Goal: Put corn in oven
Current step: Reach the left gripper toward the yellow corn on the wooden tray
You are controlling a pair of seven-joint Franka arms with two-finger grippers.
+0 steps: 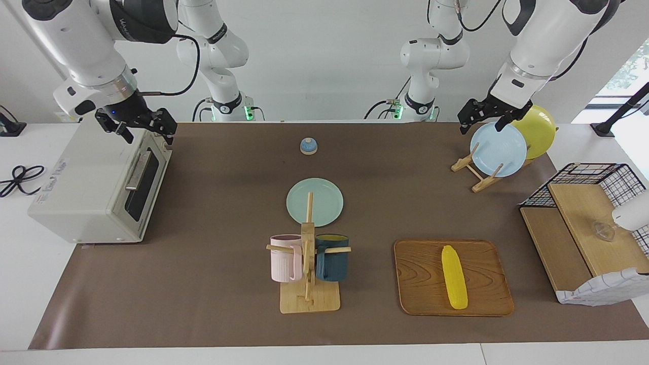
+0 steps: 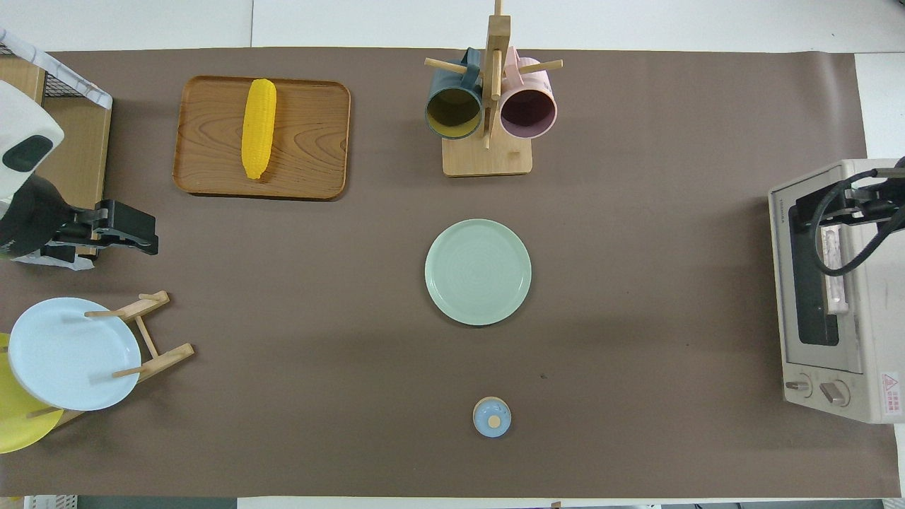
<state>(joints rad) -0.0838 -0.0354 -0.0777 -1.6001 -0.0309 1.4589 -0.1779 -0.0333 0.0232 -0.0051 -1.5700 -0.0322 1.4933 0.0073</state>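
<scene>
The corn (image 1: 454,276) (image 2: 259,127), a bright yellow cob, lies crosswise on a wooden tray (image 1: 421,284) (image 2: 311,141), toward the left arm's end of the table and far from the robots. The off-white oven (image 1: 86,192) (image 2: 870,297) stands at the right arm's end with its glass door shut. My right gripper (image 1: 144,133) (image 2: 813,208) hangs open over the oven's top edge above the door, holding nothing. Over the plate rack, my left gripper (image 1: 481,125) (image 2: 148,235) is open and empty, well apart from the corn.
A mug tree (image 1: 308,263) with a pink and a dark blue mug stands mid-table beside the tray. A green plate (image 1: 314,202) and a small blue knob (image 1: 308,146) lie nearer the robots. A rack (image 1: 476,175) holds a blue and a yellow plate. A wire-sided shelf (image 1: 583,223) stands beside the tray.
</scene>
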